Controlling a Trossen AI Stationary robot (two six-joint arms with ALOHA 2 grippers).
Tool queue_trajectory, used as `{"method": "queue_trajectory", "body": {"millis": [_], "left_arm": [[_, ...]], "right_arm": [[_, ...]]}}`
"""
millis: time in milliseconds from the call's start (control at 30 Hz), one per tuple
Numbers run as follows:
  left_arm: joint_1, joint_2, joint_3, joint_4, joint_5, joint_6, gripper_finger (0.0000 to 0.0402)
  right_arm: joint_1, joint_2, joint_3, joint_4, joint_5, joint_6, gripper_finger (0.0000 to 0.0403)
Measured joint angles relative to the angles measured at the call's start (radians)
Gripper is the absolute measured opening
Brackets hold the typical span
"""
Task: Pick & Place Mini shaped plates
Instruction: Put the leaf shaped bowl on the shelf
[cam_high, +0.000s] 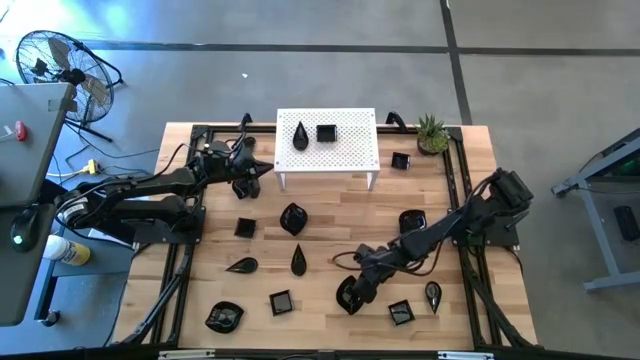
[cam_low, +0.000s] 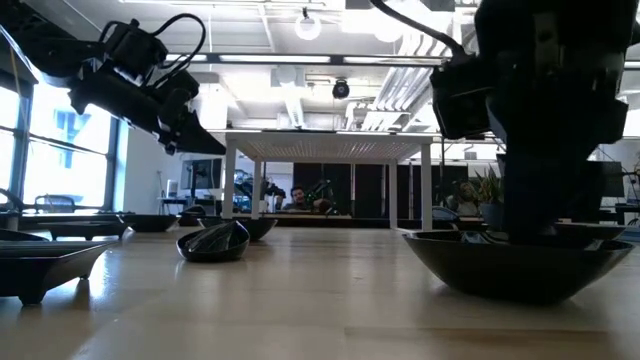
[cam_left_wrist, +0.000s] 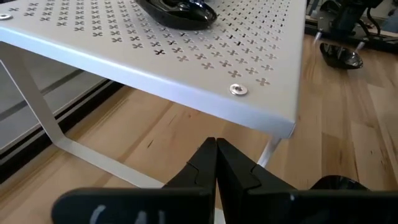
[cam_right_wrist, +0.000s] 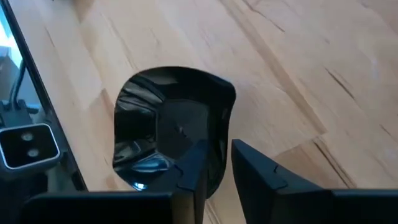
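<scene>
right gripper (cam_right_wrist: 214, 165) was lowered over a rounded plate (cam_right_wrist: 171, 121) near the bench's front edge, fingers straddling its rim, slightly apart | left gripper (cam_left_wrist: 216, 163) was held shut beside the white stand (cam_left_wrist: 186, 68)

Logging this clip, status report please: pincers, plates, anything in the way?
Left pincer shut, empty, beside white stand. Right pincer astride rim of rounded plate, near table edge. Two plates on stand. Nothing in the way.
</scene>
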Motion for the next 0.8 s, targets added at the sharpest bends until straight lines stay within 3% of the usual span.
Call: {"method": "queue_trajectory", "body": {"millis": [300,467,800], "left_arm": [[0.000,0.000,0.000,0.002,-0.002,0.000,0.0000],[0.000,0.000,0.000,0.002,-0.006,0.005,0.0000],[0.000,0.000,0.000,0.009,-0.002,0.010,0.0000]], "right_arm": [[0.000,0.016,0.000,0.001,-0.006,-0.046,0.0007],[-0.025,-0.005,0.000,0.021,-0.048,-0.034,0.0007],[-0.130,-0.263,0.001,-0.002,-0.041,-0.109,0.0003]]}}
